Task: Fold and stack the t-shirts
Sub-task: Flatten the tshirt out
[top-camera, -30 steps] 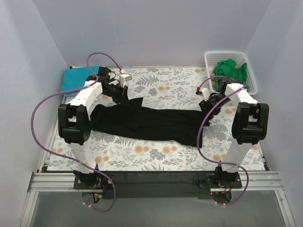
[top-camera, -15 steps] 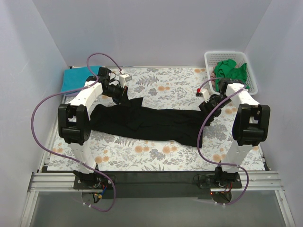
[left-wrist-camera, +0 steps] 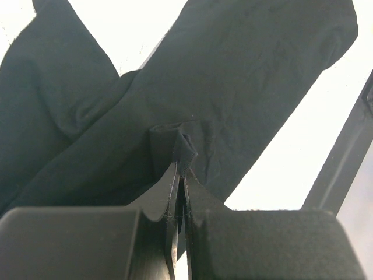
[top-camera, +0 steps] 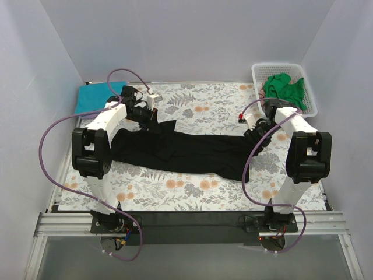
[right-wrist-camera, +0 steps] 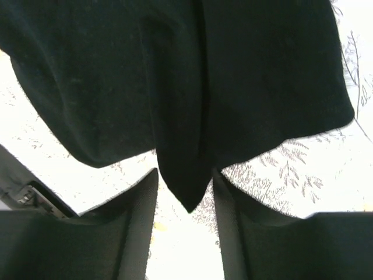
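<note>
Basically, large black cloth t-shirt lies long-axis L-R btwn arms: left gripper clamped on its L end, right gripper w/ jaws apart round R corner, unpinched.

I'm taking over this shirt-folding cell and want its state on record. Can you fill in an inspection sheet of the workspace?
Surface: floral table cover, lying flat.
Job's things: black t-shirt stretched across the middle between the arms; teal t-shirt at the far left corner; green t-shirts bunched in the basket.
Clutter: white basket at the far right corner, nothing else seen.
Claws: left claw shut on a pinch of the black t-shirt; right claw open, a shirt corner hanging between its fingers.
Cables: purple cables looped along each arm.
Surroundings: plain pale walls on three sides.
</note>
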You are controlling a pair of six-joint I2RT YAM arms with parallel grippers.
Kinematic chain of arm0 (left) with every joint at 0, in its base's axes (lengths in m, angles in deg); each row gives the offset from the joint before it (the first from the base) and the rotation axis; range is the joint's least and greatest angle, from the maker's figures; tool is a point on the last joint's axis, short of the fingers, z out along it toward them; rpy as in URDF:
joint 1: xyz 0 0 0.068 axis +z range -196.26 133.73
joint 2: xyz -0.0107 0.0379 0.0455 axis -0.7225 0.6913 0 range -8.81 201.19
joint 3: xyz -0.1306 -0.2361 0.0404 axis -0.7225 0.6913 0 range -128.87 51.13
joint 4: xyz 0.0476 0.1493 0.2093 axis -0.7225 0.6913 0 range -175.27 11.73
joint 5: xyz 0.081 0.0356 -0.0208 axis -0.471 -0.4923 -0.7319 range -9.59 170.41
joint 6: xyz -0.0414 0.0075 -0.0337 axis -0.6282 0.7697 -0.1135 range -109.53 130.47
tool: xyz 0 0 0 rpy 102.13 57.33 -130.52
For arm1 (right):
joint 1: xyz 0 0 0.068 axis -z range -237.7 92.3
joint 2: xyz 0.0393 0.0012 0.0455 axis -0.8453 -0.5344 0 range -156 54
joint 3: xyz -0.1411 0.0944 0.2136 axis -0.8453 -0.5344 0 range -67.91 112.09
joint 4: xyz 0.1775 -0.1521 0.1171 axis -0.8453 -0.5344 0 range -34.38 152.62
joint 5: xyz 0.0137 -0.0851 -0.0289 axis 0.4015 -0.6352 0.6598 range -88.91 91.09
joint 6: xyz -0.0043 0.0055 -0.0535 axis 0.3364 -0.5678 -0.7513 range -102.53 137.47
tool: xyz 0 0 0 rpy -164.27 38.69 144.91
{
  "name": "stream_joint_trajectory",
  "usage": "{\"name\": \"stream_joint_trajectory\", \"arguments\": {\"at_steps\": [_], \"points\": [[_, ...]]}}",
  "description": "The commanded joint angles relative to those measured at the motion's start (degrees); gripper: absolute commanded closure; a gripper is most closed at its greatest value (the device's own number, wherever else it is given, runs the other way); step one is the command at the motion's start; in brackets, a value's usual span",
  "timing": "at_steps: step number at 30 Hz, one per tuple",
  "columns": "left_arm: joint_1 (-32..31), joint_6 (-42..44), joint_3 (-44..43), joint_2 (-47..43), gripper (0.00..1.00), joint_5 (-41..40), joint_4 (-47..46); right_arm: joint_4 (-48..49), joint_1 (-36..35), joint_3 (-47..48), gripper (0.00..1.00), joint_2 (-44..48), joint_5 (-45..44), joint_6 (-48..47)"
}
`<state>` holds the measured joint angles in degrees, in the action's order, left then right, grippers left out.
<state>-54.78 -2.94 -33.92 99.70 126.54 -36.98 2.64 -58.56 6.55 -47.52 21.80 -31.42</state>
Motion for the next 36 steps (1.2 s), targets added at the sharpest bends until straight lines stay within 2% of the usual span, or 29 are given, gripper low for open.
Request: {"name": "stream_joint_trajectory", "arguments": {"at_steps": [1,3,4,5,9,12,15,20,24,26,28,32,34,36], "points": [[-0.1,-0.7,1.0,-2.2,1.00,1.0,-1.1,2.6,-1.3,-1.4,0.58,1.3,-1.5,0.2],[0.3,-1.8,1.3,-2.4,1.00,0.7,-1.6,4.2,-1.9,-2.2,0.72,1.5,-2.5,1.1],[0.6,-2.5,1.2,-2.6,1.00,0.5,-1.9,4.5,-1.9,-1.9,0.91,1.6,-2.6,1.6],[1.6,-3.9,0.9,-2.8,1.00,0.3,-2.2,4.4,-1.9,-1.0,0.99,1.7,-2.6,2.3],[6.0,-7.5,-2.8,-4.8,1.00,0.7,-2.3,4.2,-1.6,7.3,0.99,3.3,-3.4,5.6],[10.5,-10.6,-8.7,-7.6,1.00,-0.2,-3.4,4.3,-0.8,16.7,0.99,3.5,-4.9,8.0],[11.9,-12.7,-15.7,-10.3,1.00,-2.6,-4.2,4.4,-0.6,27.5,0.99,3.7,-4.9,11.7],[12.6,-20.8,-19.2,-20.1,1.00,-13.1,-14.2,5.8,-0.5,46.2,0.99,4.7,-6.2,19.0],[12.6,-24.3,-19.1,-29.5,1.00,-21.9,-20.9,8.6,-0.5,54.6,0.99,8.7,-10.2,21.5],[12.7,-25.0,-18.7,-34.0,1.00,-25.4,-25.1,11.8,-0.5,54.3,0.99,14.3,-11.9,22.1],[12.6,-25.1,-18.9,-39.8,1.00,-29.3,-27.4,19.0,-0.5,50.2,0.99,19.5,-13.7,22.8],[12.6,-23.4,-19.7,-48.3,1.00,-35.1,-33.8,34.1,-0.5,39.2,0.99,36.9,-17.1,23.6],[12.6,-22.2,-22.2,-51.6,1.00,-36.3,-35.5,39.0,-0.5,38.3,0.99,42.2,-19.0,23.2],[12.6,-21.0,-24.7,-52.9,1.00,-37.0,-35.8,39.8,-0.5,40.5,0.99,43.9,-20.4,23.1]]}}
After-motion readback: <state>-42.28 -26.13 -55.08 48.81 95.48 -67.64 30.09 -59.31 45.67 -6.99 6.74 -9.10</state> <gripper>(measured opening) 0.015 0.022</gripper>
